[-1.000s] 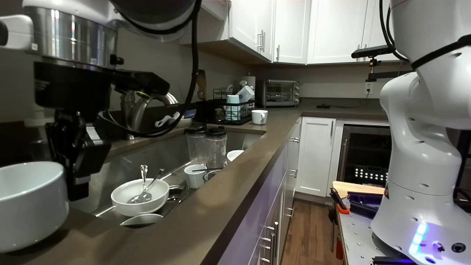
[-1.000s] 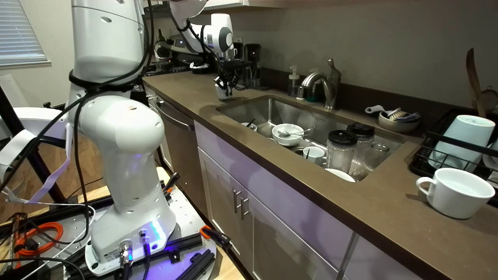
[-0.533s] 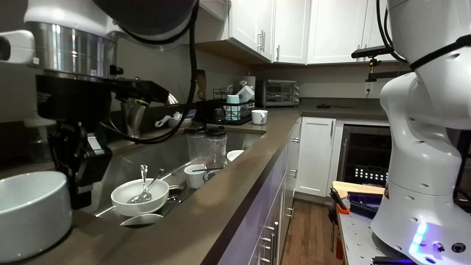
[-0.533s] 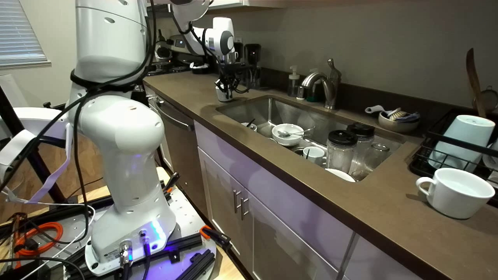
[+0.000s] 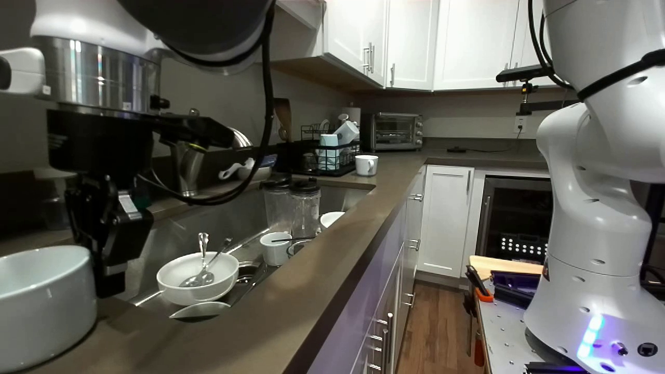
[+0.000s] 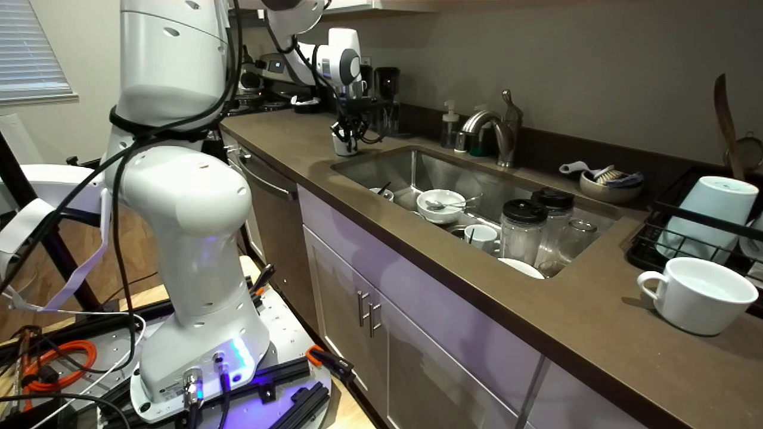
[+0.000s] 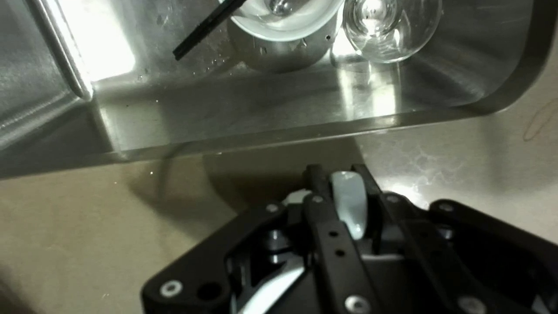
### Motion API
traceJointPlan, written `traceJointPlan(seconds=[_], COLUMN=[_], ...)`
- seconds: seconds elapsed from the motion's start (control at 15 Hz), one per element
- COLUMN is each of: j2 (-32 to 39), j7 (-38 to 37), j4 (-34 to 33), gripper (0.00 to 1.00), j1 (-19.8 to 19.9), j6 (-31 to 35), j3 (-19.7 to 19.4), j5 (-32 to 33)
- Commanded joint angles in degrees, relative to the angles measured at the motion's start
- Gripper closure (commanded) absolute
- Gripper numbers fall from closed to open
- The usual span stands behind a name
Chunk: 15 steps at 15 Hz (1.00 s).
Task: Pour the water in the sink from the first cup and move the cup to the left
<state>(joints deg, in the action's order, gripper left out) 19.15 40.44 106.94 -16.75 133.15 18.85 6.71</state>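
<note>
The first cup (image 5: 41,306), plain white and glossy, is upright in both exterior views, its base apparently on the brown counter beside the sink (image 6: 387,173). Its pale handle (image 7: 350,203) lies between the fingers of my gripper (image 7: 338,171), which is opening; the finger on the left touches it, while contact on the far side is dark and hard to make out. In an exterior view my gripper (image 5: 111,280) points straight down against the cup's side. Most of the cup is hidden in the wrist view. No water shows; the cup's bottom is out of sight.
Inside the sink are a white bowl (image 5: 197,280) with utensils, a white mug (image 6: 480,236) and lidded jars (image 6: 523,229). The faucet (image 6: 503,134) rises behind. Another white mug (image 6: 700,295) stands by the dish rack (image 6: 670,223). A clear glass (image 7: 392,26) sits near the sink wall.
Gripper and cup have come down together to the counter. Over the last half second both have shifted slightly sideways, staying side by side.
</note>
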Motion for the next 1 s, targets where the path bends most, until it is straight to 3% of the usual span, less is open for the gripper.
traceJointPlan(seconds=[0.0,0.47,0.93], j2=[0.8,-0.2,-3.1], j7=[1.1,0.0,-2.0], j4=[-2.0,-2.3,-1.3], gripper=[0.48,0.04,0.0], j1=[0.6,0.2,0.0], j6=[-1.3,-2.8,-6.1], j3=[0.8,0.4,-1.0], j5=[-1.1,0.0,2.4])
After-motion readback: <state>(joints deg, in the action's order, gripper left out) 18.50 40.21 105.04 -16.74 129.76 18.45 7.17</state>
